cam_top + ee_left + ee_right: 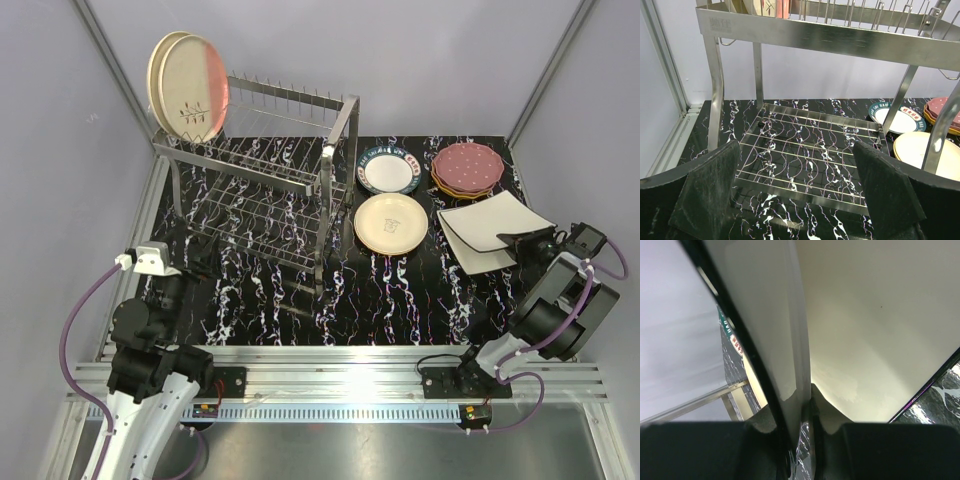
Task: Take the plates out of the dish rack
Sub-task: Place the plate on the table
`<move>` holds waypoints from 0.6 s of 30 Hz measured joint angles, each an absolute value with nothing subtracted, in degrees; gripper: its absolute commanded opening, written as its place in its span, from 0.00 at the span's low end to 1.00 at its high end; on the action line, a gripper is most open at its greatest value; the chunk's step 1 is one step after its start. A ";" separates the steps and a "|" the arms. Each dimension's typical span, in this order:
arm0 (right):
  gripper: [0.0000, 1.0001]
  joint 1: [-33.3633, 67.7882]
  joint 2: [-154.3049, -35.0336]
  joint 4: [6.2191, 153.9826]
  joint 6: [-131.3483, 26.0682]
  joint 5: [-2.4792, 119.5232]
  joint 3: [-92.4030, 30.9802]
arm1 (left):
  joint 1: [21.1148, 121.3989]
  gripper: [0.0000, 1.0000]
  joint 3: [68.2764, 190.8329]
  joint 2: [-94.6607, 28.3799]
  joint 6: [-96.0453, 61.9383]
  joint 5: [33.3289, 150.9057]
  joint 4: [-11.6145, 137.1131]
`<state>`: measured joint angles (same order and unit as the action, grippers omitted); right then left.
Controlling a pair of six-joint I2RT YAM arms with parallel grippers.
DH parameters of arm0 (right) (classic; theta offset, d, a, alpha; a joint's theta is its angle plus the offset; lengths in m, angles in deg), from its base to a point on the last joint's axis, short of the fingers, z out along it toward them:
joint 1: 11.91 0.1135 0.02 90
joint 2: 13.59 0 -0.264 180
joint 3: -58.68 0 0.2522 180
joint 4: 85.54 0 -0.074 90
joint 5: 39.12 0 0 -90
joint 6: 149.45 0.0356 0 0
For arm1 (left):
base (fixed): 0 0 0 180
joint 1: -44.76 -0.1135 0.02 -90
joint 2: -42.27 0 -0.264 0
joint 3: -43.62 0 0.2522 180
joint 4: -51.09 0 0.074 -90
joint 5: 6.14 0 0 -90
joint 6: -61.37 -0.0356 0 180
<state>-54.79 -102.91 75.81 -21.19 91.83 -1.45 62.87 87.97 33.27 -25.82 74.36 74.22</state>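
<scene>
The silver wire dish rack [262, 180] stands at the back left. Two round cream plates [190, 88] stand upright at the left end of its upper tier; the lower tier [810, 145] holds nothing. On the table to its right lie a white plate with a dark patterned rim [388, 172], a cream round plate [391, 223], a maroon scalloped stack [467, 168] and a cream square plate with a dark edge [490, 228]. My right gripper [520, 243] is shut on the square plate's near-right edge [805, 340]. My left gripper [796, 165] is open and empty before the lower tier.
The black marbled table [400, 300] is bounded by grey walls and an aluminium frame post [110, 60]. The rack's upright legs [715, 95] stand close ahead of the left gripper. The cream round plate [920, 150] shows past the rack's right leg.
</scene>
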 measured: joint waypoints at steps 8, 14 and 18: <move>0.05 -54.79 -102.91 76.45 -20.56 91.85 -1.38 | 62.87 0.99 87.97 33.27 -25.82 74.36 74.22; 0.06 -54.79 -103.58 76.62 -20.52 91.83 -1.34 | 62.87 0.99 87.97 33.27 -25.82 74.38 74.22; 0.07 -54.83 -104.17 76.77 -20.14 92.00 -1.34 | 62.87 0.99 87.97 33.27 -25.82 74.36 74.22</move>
<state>-54.83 -104.17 76.77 -20.14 92.00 -1.34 62.87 87.97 33.27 -25.82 74.36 74.22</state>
